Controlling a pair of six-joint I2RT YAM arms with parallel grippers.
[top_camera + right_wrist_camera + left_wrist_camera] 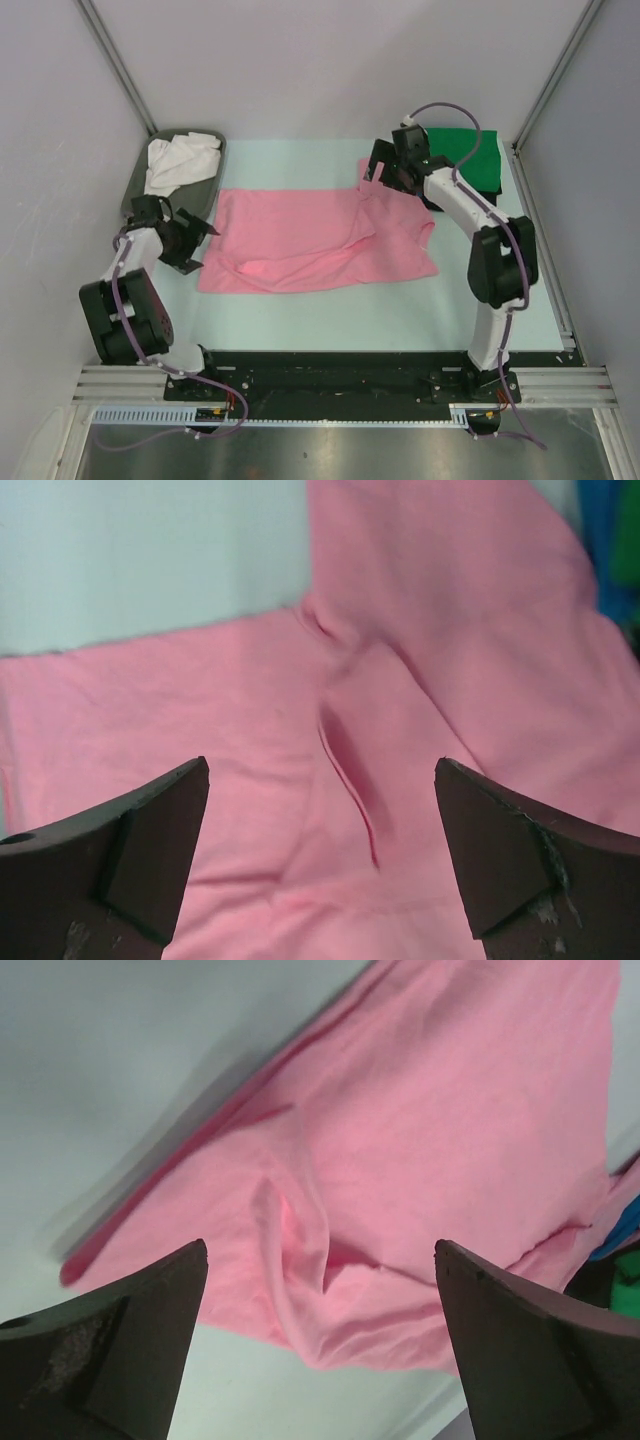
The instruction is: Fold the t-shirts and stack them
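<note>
Folding in hand: the pink shirt [320, 240] lies rumpled in the middle of the table [300, 315], part doubled over, not yet a neat fold.
Done, by the look: the green shirt [465, 155] lies folded at the far right corner.
Waiting: the white shirt [180, 160] is bunched in the tray [135, 185], far left.
Left gripper [320, 1250]: jaws apart, empty, at the pink shirt's left edge.
Right gripper [320, 770]: jaws apart, empty, over its far right part.
</note>
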